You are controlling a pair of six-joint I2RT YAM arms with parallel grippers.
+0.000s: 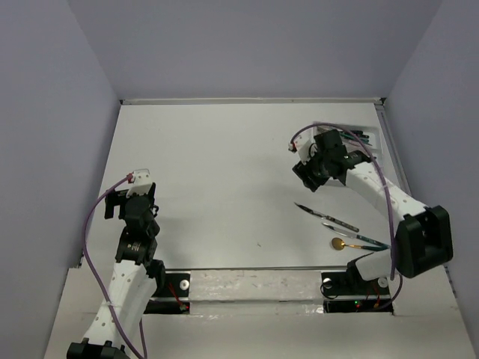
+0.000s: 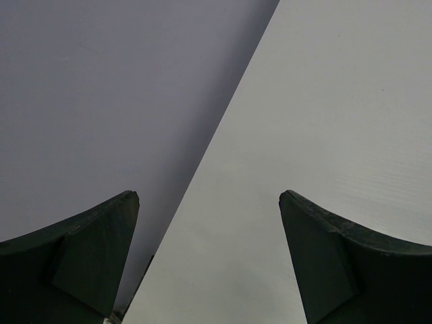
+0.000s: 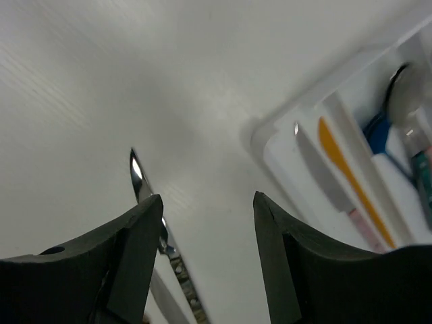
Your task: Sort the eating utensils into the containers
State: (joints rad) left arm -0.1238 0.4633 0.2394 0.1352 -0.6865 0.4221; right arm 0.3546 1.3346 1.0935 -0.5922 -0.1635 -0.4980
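Right gripper (image 3: 208, 260): fingers parted, nothing between them, above bare table (image 1: 209, 172), between a loose knife (image 3: 138, 177) and a corner of the white tray (image 3: 270, 131). Tray compartments hold a pink-handled knife (image 3: 324, 175), an orange piece (image 3: 351, 179), blue and teal handles. Gold-headed spoon (image 1: 339, 243) lies near the right arm's base. Left gripper (image 2: 209, 260): fingers wide apart, empty, at the table's edge by the wall (image 2: 101, 101)

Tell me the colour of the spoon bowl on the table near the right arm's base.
The spoon bowl is gold, clearest in the top external view.
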